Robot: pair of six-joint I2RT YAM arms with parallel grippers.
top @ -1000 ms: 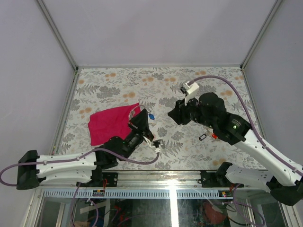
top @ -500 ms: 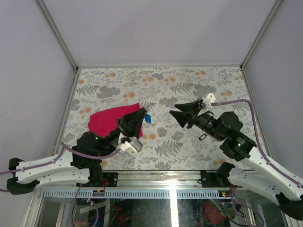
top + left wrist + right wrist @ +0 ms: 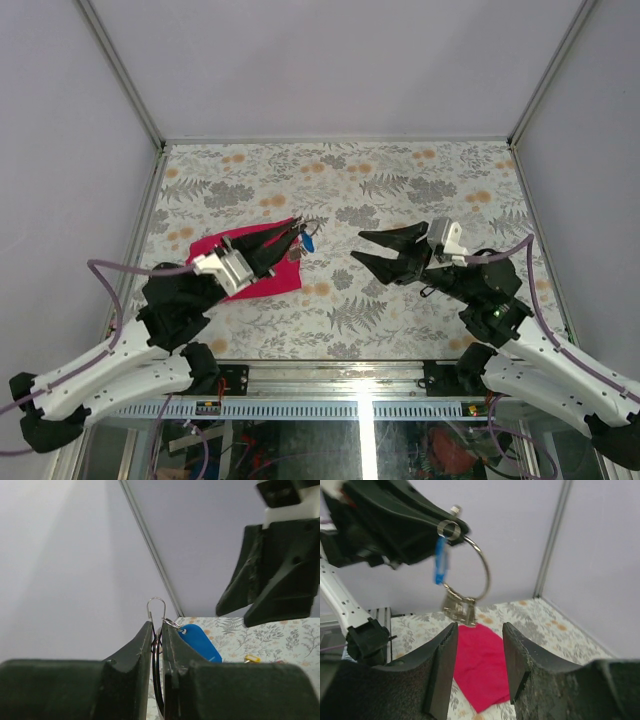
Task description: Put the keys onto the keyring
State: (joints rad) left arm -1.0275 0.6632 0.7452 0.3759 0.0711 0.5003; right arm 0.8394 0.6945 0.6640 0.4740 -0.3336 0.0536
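Observation:
My left gripper is shut on the keyring, a thin silvery wire loop pinched between its fingers and held up in the air. A blue-tagged key hangs from the ring, and a small metal cluster dangles below it. My right gripper stands open, facing the left one a short way to the right, with nothing between its fingers. In the right wrist view the keyring hangs just beyond the open gripper. A yellow key lies on the table.
A magenta cloth lies on the floral table under the left arm, also seen as the red cloth below the ring. A small dark item lies by the right arm. Grey walls enclose the table.
The left arm has swung round and lifted the keyring, now pointing right. The right gripper has turned to face it and its jaws have opened wider.

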